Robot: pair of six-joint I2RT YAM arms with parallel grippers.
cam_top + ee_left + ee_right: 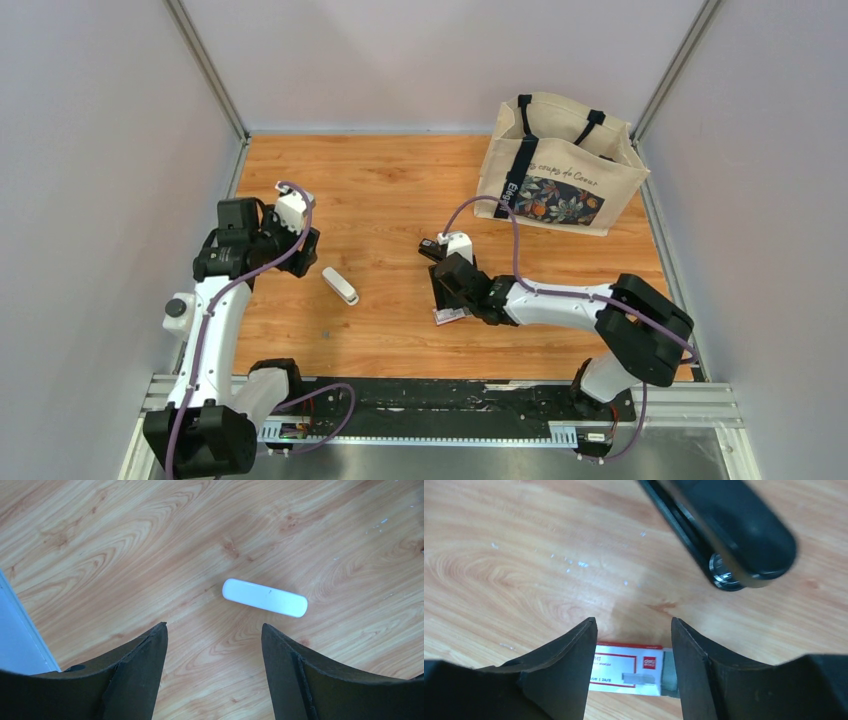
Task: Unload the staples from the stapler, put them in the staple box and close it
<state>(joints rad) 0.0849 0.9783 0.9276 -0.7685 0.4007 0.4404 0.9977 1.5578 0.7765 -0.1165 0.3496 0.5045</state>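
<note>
In the right wrist view the black stapler (729,530) lies on the wood at the upper right, its metal pivot showing. My right gripper (633,622) is open, a finger on each side above a red-and-white labelled box (629,672) with a grey end, which lies flat on the table. Tiny pale silvery bits (583,564), possibly staples, are scattered on the wood to the left of the stapler. From above, the stapler (430,249) sits just beyond the right gripper (445,290) and the box (448,316) just below it. My left gripper (214,626) is open and holds nothing.
A white oblong object (265,597) lies on the wood just ahead of the left fingers, and from above this object (340,285) sits between the two arms. A cream tote bag (560,165) stands at the back right. Grey walls close in the table.
</note>
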